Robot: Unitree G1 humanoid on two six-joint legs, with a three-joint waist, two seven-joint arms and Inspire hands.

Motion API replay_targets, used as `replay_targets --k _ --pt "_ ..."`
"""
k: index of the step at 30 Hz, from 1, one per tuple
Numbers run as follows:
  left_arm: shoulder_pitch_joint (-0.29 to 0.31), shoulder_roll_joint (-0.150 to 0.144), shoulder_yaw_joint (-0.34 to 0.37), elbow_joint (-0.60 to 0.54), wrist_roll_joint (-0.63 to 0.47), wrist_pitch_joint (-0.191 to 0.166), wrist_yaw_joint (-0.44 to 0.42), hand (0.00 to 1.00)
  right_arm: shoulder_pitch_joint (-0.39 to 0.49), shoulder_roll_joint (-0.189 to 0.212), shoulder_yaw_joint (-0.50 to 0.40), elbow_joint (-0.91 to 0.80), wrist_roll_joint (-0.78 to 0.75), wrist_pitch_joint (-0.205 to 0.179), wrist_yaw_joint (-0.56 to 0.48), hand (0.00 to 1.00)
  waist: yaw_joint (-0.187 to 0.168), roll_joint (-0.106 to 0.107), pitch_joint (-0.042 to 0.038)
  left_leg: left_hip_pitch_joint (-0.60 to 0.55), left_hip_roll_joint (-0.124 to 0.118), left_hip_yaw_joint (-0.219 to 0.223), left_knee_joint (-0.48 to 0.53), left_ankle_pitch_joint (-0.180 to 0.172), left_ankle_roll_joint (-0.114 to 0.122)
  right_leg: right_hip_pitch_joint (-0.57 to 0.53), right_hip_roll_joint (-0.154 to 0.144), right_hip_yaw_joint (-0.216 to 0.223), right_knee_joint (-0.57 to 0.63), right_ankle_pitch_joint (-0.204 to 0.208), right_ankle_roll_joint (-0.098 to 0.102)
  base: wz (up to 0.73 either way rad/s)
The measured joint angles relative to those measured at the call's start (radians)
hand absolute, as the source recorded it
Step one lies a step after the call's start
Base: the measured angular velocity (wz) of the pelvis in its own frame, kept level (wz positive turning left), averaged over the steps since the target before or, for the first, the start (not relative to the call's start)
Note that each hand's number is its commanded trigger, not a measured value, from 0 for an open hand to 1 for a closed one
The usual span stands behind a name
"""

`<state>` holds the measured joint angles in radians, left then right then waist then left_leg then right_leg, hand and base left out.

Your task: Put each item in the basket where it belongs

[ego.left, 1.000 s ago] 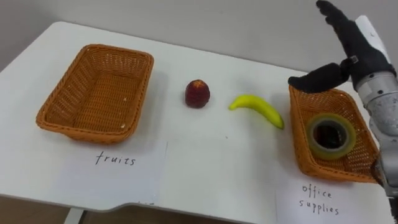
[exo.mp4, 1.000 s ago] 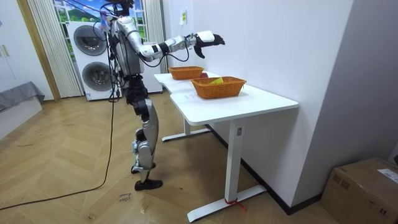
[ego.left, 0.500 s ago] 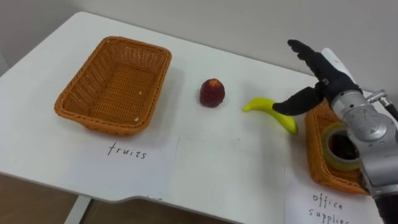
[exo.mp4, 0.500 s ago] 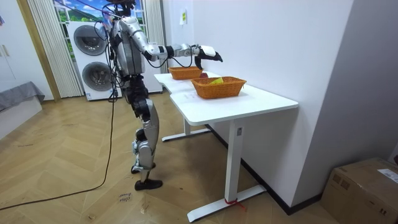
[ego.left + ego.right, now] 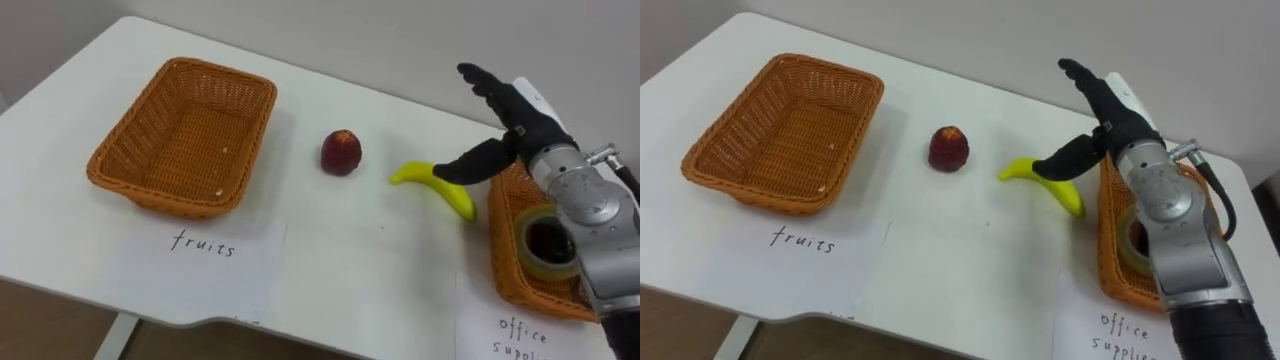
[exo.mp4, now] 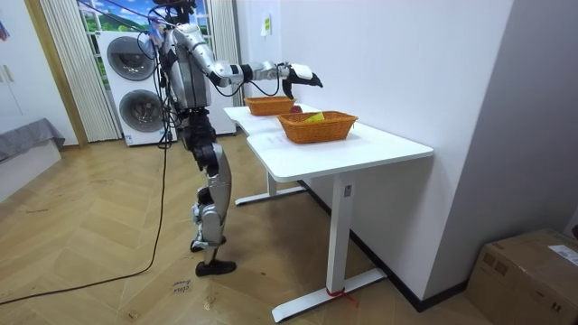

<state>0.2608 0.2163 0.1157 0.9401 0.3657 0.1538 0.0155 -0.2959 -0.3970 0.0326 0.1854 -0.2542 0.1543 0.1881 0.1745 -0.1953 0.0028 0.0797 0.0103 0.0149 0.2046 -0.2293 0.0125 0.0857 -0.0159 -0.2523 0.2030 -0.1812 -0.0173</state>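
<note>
Nearest the robot, at the front edge of the white table (image 5: 380, 270), lie two paper labels: the fruits label (image 5: 208, 244) on its left and the office supplies label (image 5: 525, 335) on its right. Behind each stands its wicker basket. The fruit basket (image 5: 150, 190) holds no fruit. The office basket (image 5: 503, 262) holds a roll of tape (image 5: 545, 240), so that half of the sorting appears done, as far as the frames show.

Two fruits are left on the bare tabletop between the baskets: a red apple (image 5: 341, 151) near the middle and a banana (image 5: 445, 190) to its right. The banana's right end lies just beside the office basket's left wall.

The right hand (image 5: 520, 125) hovers over that end of the banana, released, with fingers spread and thumb lowered toward the fruit. It grasps nothing, and the thumb is well clear of the banana.

Judged from this layout, the banana is the next item to carry. Its route to the fruit basket crosses open table, with the apple near the path. Room is tight on the right, where the basket wall crowds the banana. Beyond the fruit, the table's far edge meets the wall.
</note>
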Motion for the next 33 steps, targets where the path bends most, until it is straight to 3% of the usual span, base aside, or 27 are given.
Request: replay_targets --k 11,15,19,33 --pt "0.004 0.01 -0.001 -0.001 0.002 0.02 -0.008 0.0 0.0 -0.002 0.036 0.001 -0.033 0.0 0.023 0.0 0.023 -0.004 0.0027 0.0 0.0 -0.003 0.001 0.0 0.0 0.0 -0.001 -0.005 0.0 0.0 0.0 0.0" --pt "0.005 0.016 -0.001 0.0 0.023 0.02 -0.008 0.0 0.0 -0.003 0.059 0.023 -0.037 0.0 0.018 0.0 0.025 -0.012 0.0086 -0.002 -0.001 -0.01 0.001 0.0 0.0 0.001 -0.003 -0.028 0.0 0.0 0.0 0.04" --pt "0.004 0.018 -0.001 0.001 0.042 0.02 -0.024 0.0 0.0 -0.004 0.066 0.037 -0.062 0.0 0.018 0.0 0.026 -0.013 0.0096 -0.016 -0.004 -0.022 0.004 0.0 0.0 -0.005 -0.007 -0.049 -0.001 0.0 0.0 0.09" --pt "0.004 0.018 -0.003 0.002 0.042 0.021 -0.028 0.0 -0.009 -0.003 0.105 0.18 -0.073 -0.001 0.008 0.0 0.066 -0.007 0.0138 -0.064 -0.006 -0.031 0.02 0.0 0.0 -0.033 -0.008 -0.052 -0.001 0.0 0.0 0.04"
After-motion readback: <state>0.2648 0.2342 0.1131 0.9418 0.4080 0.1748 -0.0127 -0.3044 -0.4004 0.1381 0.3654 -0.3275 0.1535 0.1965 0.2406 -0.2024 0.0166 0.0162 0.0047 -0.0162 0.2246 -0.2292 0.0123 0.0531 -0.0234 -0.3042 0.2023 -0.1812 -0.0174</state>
